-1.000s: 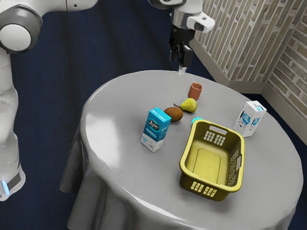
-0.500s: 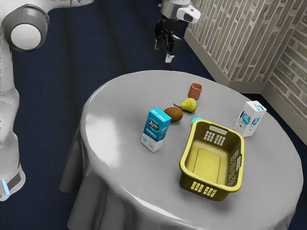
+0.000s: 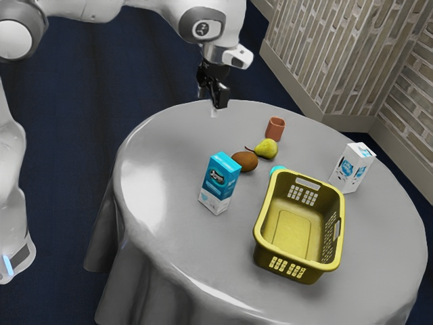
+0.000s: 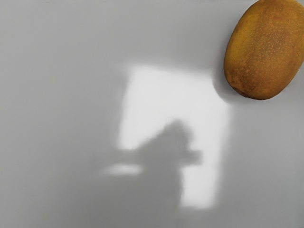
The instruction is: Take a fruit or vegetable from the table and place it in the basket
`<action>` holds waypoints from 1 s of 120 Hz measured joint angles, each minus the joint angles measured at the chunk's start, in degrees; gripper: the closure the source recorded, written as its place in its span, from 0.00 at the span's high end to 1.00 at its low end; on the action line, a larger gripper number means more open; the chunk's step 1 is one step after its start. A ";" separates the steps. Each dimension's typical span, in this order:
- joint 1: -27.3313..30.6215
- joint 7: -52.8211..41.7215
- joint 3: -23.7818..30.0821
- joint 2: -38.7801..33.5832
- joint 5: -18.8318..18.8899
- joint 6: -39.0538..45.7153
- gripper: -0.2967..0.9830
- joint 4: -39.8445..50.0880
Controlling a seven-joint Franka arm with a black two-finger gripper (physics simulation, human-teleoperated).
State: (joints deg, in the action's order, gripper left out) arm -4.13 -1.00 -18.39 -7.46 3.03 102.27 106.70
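The grey tabletop (image 3: 162,223) looks unchanged. The arm (image 3: 230,13) has swung down toward the exterior view's left. The yellow basket (image 3: 291,233) still waits empty, near and right. The brown fruit (image 3: 244,161) lies beyond it, beside the pear (image 3: 266,149). The fingers (image 3: 220,98) are apart, holding nothing; a pick seems likely next.

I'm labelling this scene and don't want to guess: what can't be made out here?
- Turquoise thing, exterior view: partly hidden by the basket.
- Smallest print on the white carton, exterior view: too small to read.
- Brown fruit, wrist view: partly cut off by the edge.
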 joint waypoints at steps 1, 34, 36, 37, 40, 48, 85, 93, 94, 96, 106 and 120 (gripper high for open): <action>-0.23 -0.10 -0.01 0.01 0.07 0.23 0.77 0.17; -3.93 -2.75 0.00 2.53 0.51 4.50 0.77 0.64; -3.90 -2.87 -0.02 2.84 0.54 4.63 0.77 0.62; -3.87 -2.93 -0.03 3.00 0.56 4.69 0.77 0.61; -3.76 -3.11 -0.04 3.45 0.62 4.85 0.77 0.56; -3.34 -3.56 -0.06 4.94 0.78 5.19 0.77 -0.24; -3.92 -5.07 0.71 15.14 -2.04 6.56 0.77 -8.73; -4.69 -5.31 0.76 16.36 -2.68 6.74 0.77 -9.77; -4.71 -5.34 0.75 16.50 -2.78 6.76 0.77 -9.84; -4.73 -5.39 0.75 16.75 -2.98 6.80 0.77 -9.97; -4.56 -5.65 0.67 17.51 -3.65 7.07 0.77 -10.16; -4.48 -5.94 0.74 18.61 -4.10 7.37 0.77 -10.67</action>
State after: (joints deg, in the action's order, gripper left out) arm -8.61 -6.94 -17.65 11.15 -1.07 109.64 96.03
